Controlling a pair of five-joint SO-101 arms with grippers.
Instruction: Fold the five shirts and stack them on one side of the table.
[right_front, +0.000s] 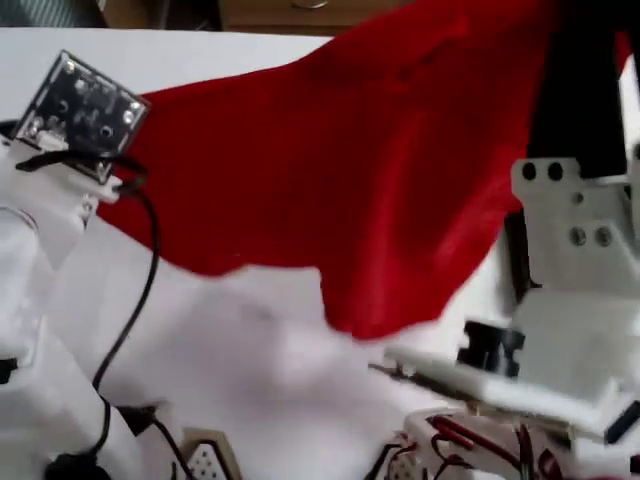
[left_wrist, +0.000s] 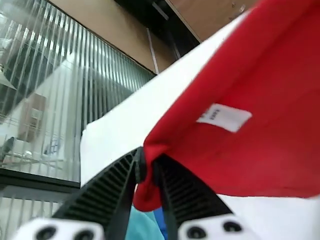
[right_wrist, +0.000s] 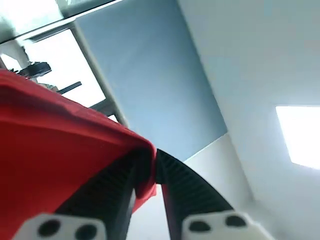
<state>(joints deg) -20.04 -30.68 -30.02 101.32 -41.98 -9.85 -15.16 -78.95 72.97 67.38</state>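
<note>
A red shirt (right_front: 340, 170) hangs stretched in the air above the white table (right_front: 250, 360), held up between both arms. My left gripper (left_wrist: 148, 172) is shut on one bunched edge of the red shirt (left_wrist: 250, 135), whose white label (left_wrist: 224, 118) faces the camera. My right gripper (right_wrist: 148, 172) is shut on another edge of the red shirt (right_wrist: 55, 150) and points up toward the ceiling. In the high view the left arm's wrist (right_front: 80, 105) sits at the shirt's left end and the right arm (right_front: 575, 260) at its right end.
A bit of light blue cloth (left_wrist: 142, 225) shows under the left gripper. Black cables (right_front: 135, 300) trail from the left arm over the table. Red wires (right_front: 470, 445) sit at the right arm's base. A window with blinds (left_wrist: 45, 100) lies beyond the table's edge.
</note>
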